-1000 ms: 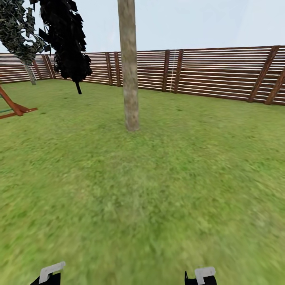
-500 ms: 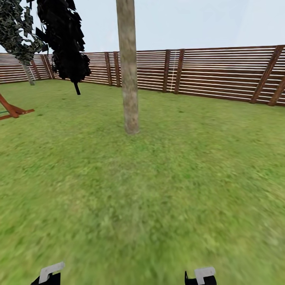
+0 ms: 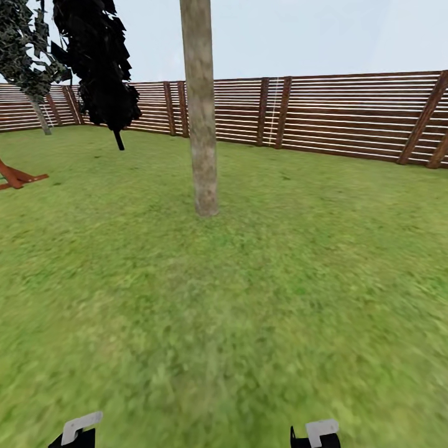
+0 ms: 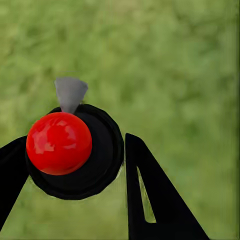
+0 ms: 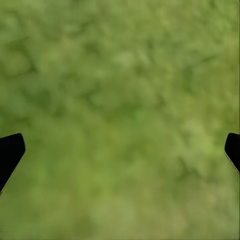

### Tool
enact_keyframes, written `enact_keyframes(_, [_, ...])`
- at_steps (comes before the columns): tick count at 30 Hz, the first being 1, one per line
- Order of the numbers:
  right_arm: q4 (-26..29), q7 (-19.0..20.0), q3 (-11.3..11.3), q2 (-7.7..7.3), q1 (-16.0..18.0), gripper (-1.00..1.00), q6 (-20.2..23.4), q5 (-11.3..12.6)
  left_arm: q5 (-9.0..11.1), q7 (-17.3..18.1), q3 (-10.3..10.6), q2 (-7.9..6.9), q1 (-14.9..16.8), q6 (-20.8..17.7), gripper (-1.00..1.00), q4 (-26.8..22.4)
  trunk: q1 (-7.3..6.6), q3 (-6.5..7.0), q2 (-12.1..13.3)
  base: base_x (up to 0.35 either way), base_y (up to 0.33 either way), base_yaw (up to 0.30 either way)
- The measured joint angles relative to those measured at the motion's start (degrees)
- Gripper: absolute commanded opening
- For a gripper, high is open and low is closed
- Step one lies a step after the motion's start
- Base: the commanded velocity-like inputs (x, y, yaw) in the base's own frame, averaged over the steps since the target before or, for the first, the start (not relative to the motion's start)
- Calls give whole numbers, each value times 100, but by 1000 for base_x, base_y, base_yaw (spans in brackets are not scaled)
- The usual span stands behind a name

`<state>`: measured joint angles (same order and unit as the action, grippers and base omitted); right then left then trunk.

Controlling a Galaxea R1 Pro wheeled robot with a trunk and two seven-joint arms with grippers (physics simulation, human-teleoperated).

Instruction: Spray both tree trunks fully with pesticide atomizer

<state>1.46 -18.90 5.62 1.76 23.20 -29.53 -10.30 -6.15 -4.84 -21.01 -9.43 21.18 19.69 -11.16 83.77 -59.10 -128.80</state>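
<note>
Facing the garden from the head view, the robot looks over a wide green lawn (image 3: 261, 298) toward a thick, mottled grey-brown tree trunk (image 3: 200, 112) standing upright just left of centre. Its base meets the grass well ahead of the robot, with open lawn between them and nothing lying on that stretch. Behind the trunk, a brown horizontal-slat wooden fence (image 3: 348, 112) runs across the full width of the view. To the left of the trunk, nearer the fence, stands a slim dark-leaved tree (image 3: 99, 62) on a thin stem, and farther left a second leafy tree (image 3: 25, 50) with a pale, leaning stem. A reddish wooden frame (image 3: 15, 177) rests on the grass at the left edge.

At the lower edge of the head view, the tops of both arms show as black parts with white tabs.

Left wrist view: the left gripper (image 4: 75, 165) is closed around the pesticide atomizer (image 4: 75, 150), seen from above as a round black body with a glossy red cap and a grey nozzle. The black fingers (image 4: 150, 195) press against either side of the body, and blurred grass lies beneath.

Right wrist view: the right gripper (image 5: 120, 150) is spread wide, fingertips (image 5: 10, 152) at opposite edges, holding nothing, above blotchy grass.
</note>
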Motion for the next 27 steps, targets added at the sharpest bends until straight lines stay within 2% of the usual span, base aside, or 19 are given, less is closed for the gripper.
enact_keyframes(27, [3,0,0,0,0,100,0,0,0,-16,1,9,0,0,-100,22,0,0,0,337,0,0])
